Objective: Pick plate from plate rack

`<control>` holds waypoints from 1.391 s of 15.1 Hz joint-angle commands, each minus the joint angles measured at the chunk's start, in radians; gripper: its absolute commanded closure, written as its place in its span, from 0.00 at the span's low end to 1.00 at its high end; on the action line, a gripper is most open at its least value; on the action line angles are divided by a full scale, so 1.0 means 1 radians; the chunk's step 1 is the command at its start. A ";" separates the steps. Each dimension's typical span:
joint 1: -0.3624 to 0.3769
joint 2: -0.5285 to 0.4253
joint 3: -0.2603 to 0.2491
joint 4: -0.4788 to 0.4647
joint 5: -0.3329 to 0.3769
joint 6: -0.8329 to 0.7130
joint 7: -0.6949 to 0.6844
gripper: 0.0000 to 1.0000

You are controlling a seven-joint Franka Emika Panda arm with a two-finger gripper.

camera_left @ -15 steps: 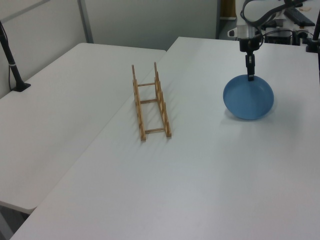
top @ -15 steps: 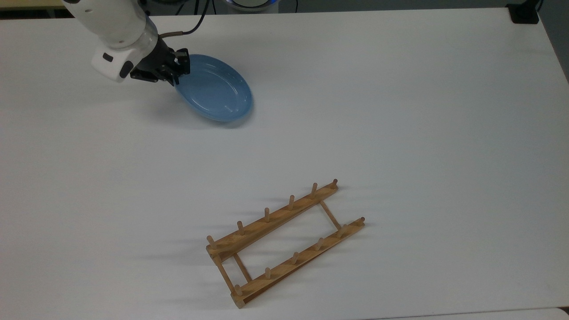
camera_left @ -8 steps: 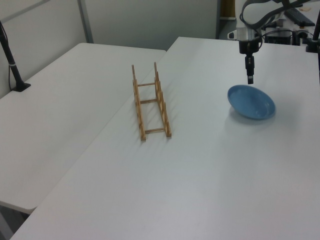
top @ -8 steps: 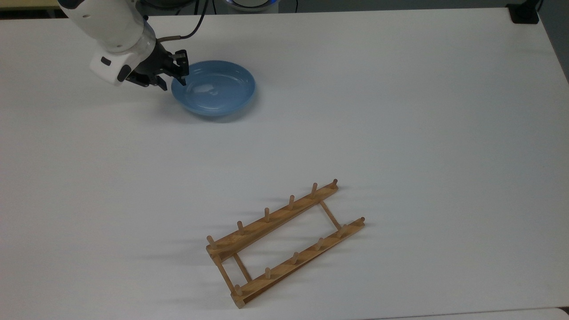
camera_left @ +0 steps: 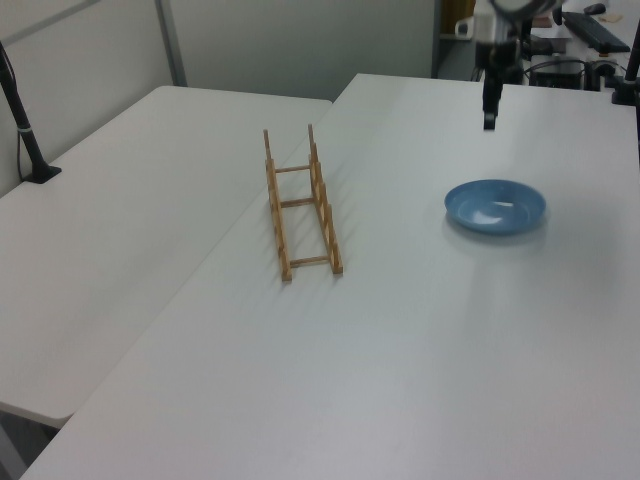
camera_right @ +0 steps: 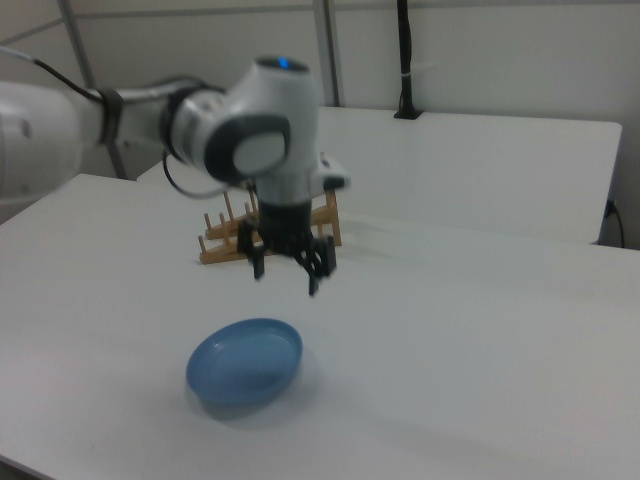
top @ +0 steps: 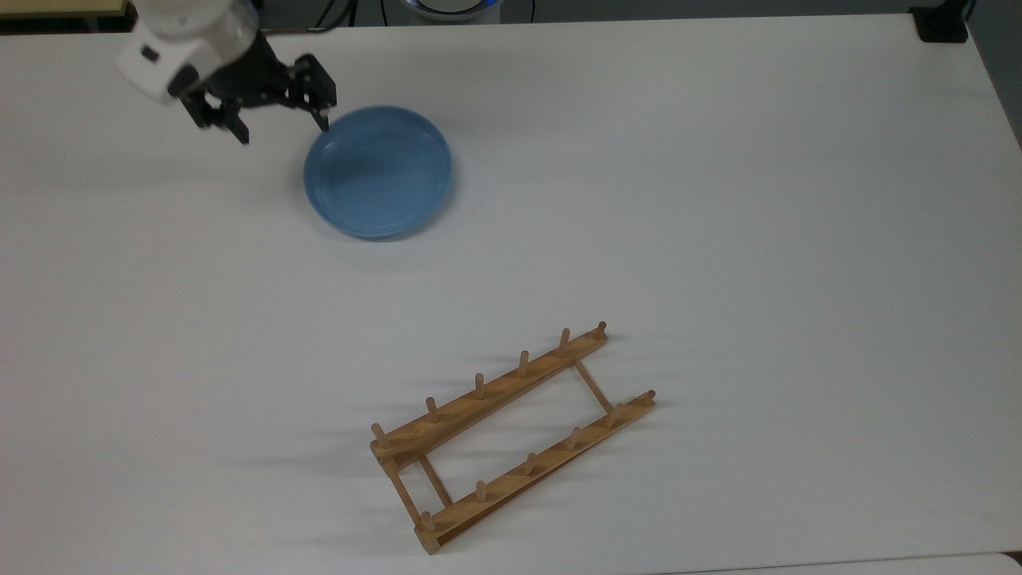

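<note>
Now lift your claw (top: 281, 126), fingers spread and empty, straight up from the plate (top: 378, 172) lying flat on the worktop (top: 718, 200), well apart from the plate rack (top: 511, 435).

Top view sat high, looking down over nearly the whole surface (top: 718, 200). Left and right views were lower, at opposite ends facing each other; all three shared the plate rack (top: 511, 435) and plate (top: 379, 172).
</note>
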 commanded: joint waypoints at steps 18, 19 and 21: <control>0.371 -0.160 -0.166 0.194 -0.099 -0.137 0.433 0.00; 0.371 -0.157 -0.168 0.196 -0.100 -0.123 0.424 0.00; 0.370 -0.158 -0.173 0.196 -0.102 -0.124 0.404 0.00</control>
